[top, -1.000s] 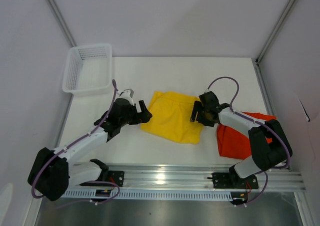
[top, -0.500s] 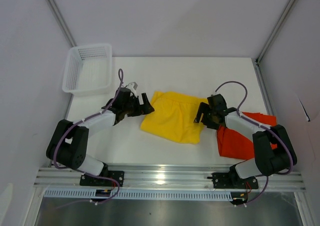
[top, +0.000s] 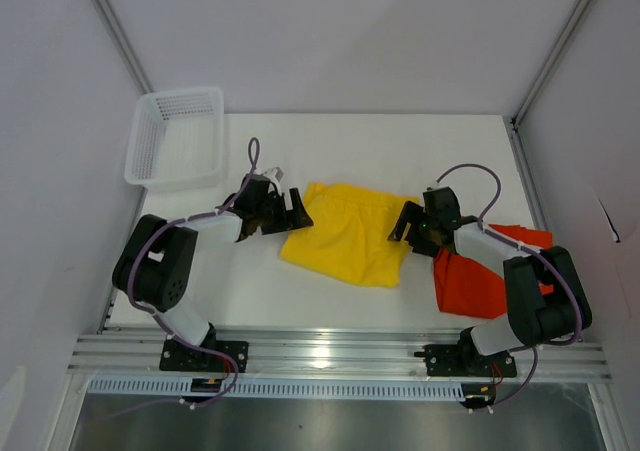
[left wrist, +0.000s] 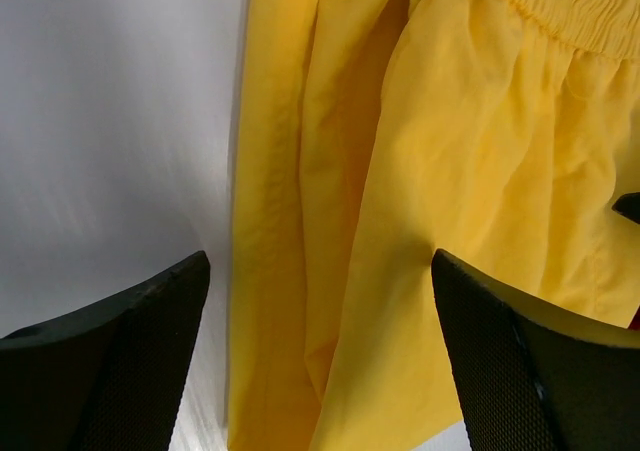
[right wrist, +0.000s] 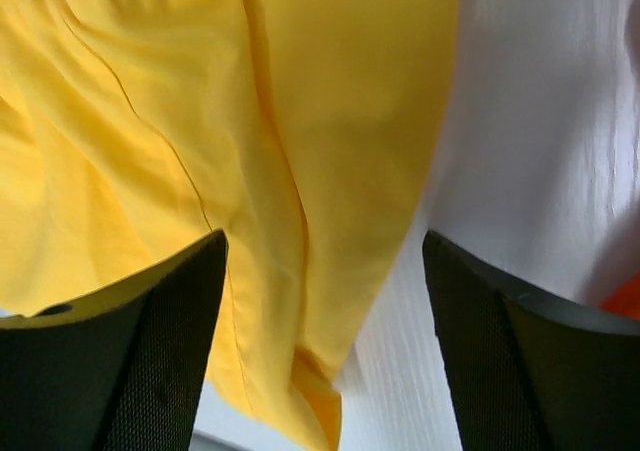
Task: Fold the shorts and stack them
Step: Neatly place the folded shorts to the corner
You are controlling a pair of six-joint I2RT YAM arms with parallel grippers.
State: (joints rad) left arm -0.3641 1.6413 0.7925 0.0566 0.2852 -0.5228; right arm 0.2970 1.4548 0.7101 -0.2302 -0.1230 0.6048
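My left fingers [left wrist: 130,361] and right fingers [right wrist: 150,351] stand spread at either edge of the bright yellow fabric shorts [top: 350,233], which lie mid-desk [top: 400,151], and pinch nothing. I judge it part-folded. The crumpled orange-red fabric shorts [top: 480,276] lie beside it, unstacked.

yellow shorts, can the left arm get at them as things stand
Probably yes. The left gripper is open right at the left edge of the yellow shorts, and the left wrist view shows that edge between its jaws, with nothing in the way.
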